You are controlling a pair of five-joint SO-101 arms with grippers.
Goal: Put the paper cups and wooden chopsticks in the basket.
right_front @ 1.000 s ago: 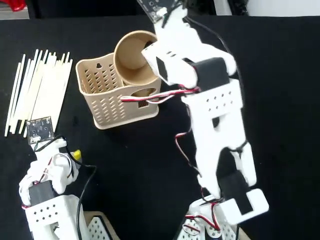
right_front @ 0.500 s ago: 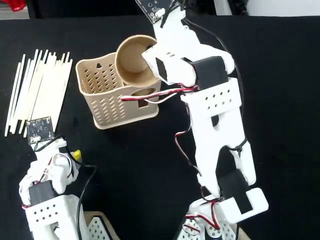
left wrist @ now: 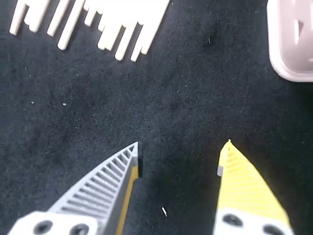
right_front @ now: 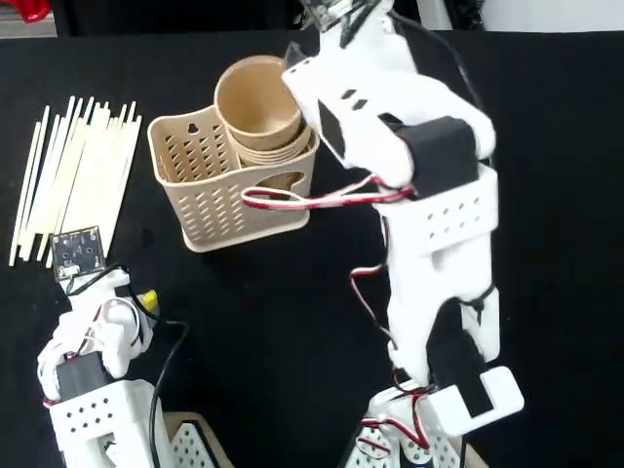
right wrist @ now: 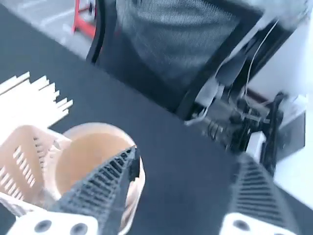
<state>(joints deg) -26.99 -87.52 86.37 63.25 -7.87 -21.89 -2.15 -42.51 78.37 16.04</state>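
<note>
Stacked brown paper cups (right_front: 255, 97) stand upright in the far right corner of the beige slotted basket (right_front: 210, 210). My right arm (right_front: 390, 127) is over the table just right of the basket. Its gripper (right wrist: 187, 155) is open, with the cups (right wrist: 88, 156) and basket (right wrist: 24, 147) beside one finger and nothing between the two. Several wooden chopsticks (right_front: 73, 166) lie in a loose row at the left of the black table. My left gripper (left wrist: 183, 143) is open low over bare table, a short way from the chopstick ends (left wrist: 98, 19) and the basket's corner (left wrist: 293, 44).
A black mesh chair (right wrist: 166, 44) and cables stand behind the table's far edge. Something red (right_front: 24, 10) sits at the far left corner. Both arm bases (right_front: 97, 419) are at the front edge, and black table lies bare between them.
The tilted cup in my right gripper has dropped upright onto the stack in the basket. The right gripper has let go and drawn up and back. The left arm has not moved.
</note>
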